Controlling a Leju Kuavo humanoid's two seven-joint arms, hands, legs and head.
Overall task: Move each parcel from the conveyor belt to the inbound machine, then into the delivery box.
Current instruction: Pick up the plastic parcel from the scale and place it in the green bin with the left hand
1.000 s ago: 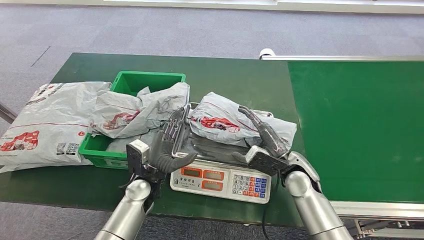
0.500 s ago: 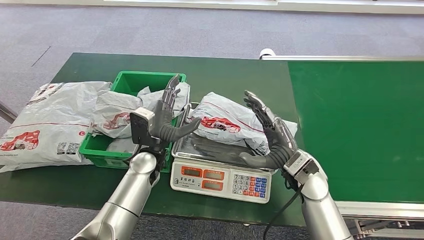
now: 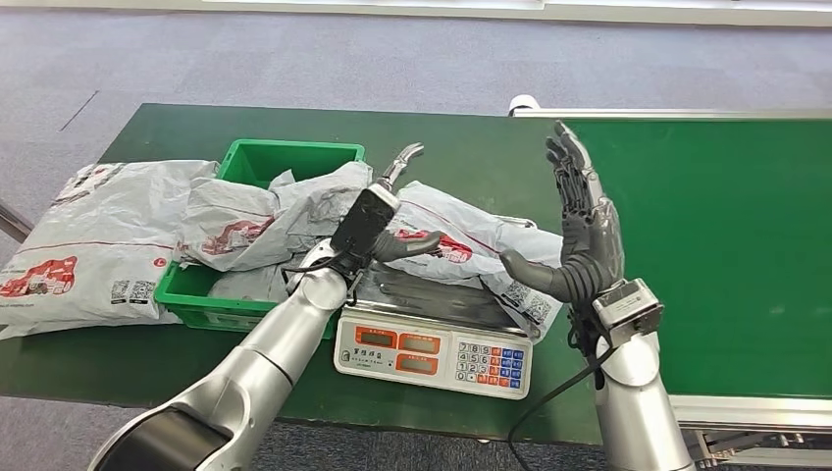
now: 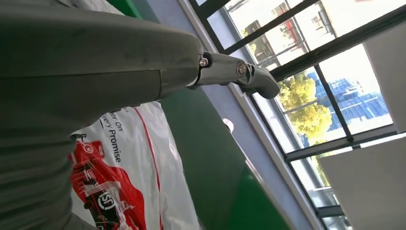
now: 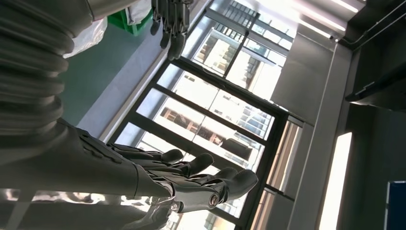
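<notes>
A grey parcel (image 3: pixel 471 245) with a red logo lies on the tray of the weighing scale (image 3: pixel 432 355), the inbound machine. My left hand (image 3: pixel 385 214) hovers over the parcel's left end with fingers apart, holding nothing. To the parcel's right, my right hand (image 3: pixel 581 235) is raised with fingers pointing up and spread, its thumb close to the parcel's right edge. In the left wrist view the parcel (image 4: pixel 119 182) lies below my left hand (image 4: pixel 95 72). The right wrist view has my right hand (image 5: pixel 143 175) empty against the windows. The green delivery box (image 3: pixel 289 157) holds crumpled grey parcels (image 3: pixel 265 221).
A large grey parcel (image 3: pixel 88 235) lies on the green table (image 3: pixel 461 147) left of the box. The green conveyor belt (image 3: pixel 706 245) runs along the right, bare where I see it. The scale's keypad faces me at the table's front edge.
Both hands have lifted from beside the scale's tray. The left hand swung up and right over the parcel; the right hand rose with fingers upward. The parcel stays on the scale.
</notes>
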